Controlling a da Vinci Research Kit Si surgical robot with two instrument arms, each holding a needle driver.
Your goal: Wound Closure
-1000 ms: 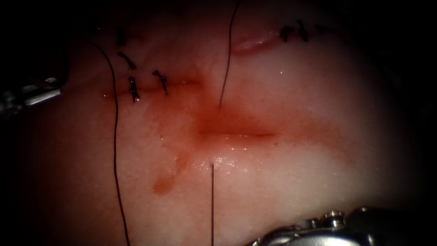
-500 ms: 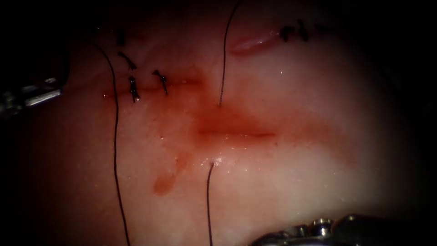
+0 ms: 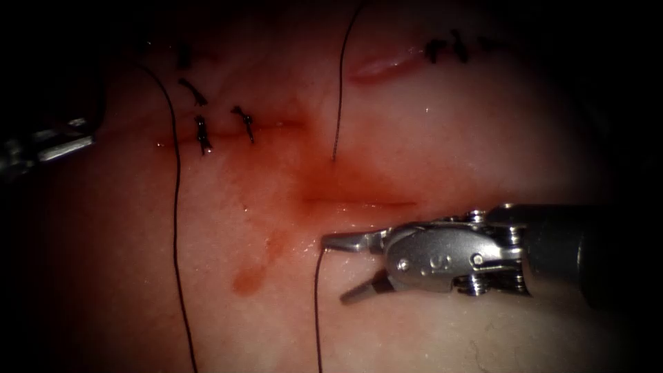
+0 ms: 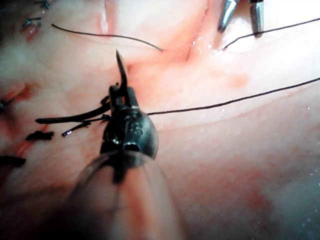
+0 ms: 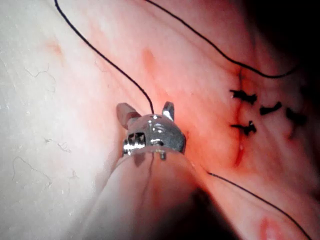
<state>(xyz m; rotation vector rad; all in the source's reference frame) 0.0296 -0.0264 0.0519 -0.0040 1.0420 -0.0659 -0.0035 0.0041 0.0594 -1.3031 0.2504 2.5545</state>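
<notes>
Below the cut point(image 3: 359, 203), right tool point(image 3: 337, 269) fingers spread, empty, astride one thread point(image 3: 318, 311); left tool point(image 3: 48, 146) fingers unclear.

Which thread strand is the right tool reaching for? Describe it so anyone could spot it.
Find the open cut mid-tissue. Just below its left end, the right tool has its jaws open beside a thread running straight down from the tissue; unlike the long curved strand far left, it starts there.

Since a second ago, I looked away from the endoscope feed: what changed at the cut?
The right tool came up from the lower edge to where the thread leaves the tissue below the cut; its jaws are open and hold nothing. That thread went from taut to slack. The left tool and the old stitches stayed put.
</notes>
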